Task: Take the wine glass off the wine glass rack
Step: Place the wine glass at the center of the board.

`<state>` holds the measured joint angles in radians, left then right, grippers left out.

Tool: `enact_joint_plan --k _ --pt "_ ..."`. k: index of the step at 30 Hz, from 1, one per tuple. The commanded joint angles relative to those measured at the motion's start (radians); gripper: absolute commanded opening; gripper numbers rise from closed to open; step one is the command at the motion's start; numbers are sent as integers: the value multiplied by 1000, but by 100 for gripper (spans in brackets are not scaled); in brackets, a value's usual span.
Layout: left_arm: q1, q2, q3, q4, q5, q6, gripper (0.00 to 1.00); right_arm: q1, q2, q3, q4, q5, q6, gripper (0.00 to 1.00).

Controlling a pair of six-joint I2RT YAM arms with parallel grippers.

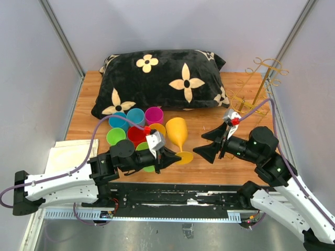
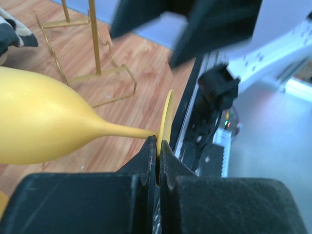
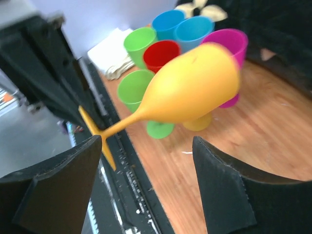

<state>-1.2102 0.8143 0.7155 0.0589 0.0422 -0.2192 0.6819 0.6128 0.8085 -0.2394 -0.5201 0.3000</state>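
Note:
The yellow wine glass (image 1: pixel 177 132) hangs tilted over the table's middle, away from the gold wire wine glass rack (image 1: pixel 261 83) at the back right. My left gripper (image 1: pixel 175 157) is shut on the edge of the glass's round foot. In the left wrist view the jaws (image 2: pixel 157 146) pinch that thin disc, with the stem and bowl (image 2: pixel 44 126) running off to the left and the rack (image 2: pixel 97 53) behind. My right gripper (image 1: pixel 207 144) stands open just right of the glass. Its view shows the wine glass (image 3: pixel 190 90) beyond the spread fingers (image 3: pixel 147 146), touching neither.
A black pillow (image 1: pixel 157 78) with cream flowers fills the back of the table. Several coloured cups (image 1: pixel 131 125) cluster left of the glass, under and behind the left arm. A white cloth (image 1: pixel 68 154) lies at the near left edge.

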Motion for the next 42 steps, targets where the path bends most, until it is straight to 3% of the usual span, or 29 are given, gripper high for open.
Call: enact_joint_plan --k 1,7,16,18,24,29,37,39,42 --pt "-53 -8 -69 66 50 223 0 14 -90 17 -23 219 -1 77" --pt "-83 -32 -133 74 71 386 1 13 -98 24 -49 256 0 82" --pt "-89 -139 -238 22 398 718 1 7 176 232 -201 206 -71 85" --pt "-89 -192 -273 48 389 702 0 -3 230 279 -218 147 -90 85" --pt "-89 -272 -290 -7 336 705 1 -18 388 370 -299 -280 -119 80" --pt "-89 -277 -284 -31 316 732 0 -18 455 390 -365 -343 -150 75" --pt "-89 -253 -268 -66 246 738 0 -19 486 396 -338 -522 -175 41" --pt "-89 -250 -269 -79 223 724 1 -18 471 401 -317 -543 -168 26" --pt "-89 -250 -270 -81 217 696 16 -18 447 406 -303 -539 -160 9"
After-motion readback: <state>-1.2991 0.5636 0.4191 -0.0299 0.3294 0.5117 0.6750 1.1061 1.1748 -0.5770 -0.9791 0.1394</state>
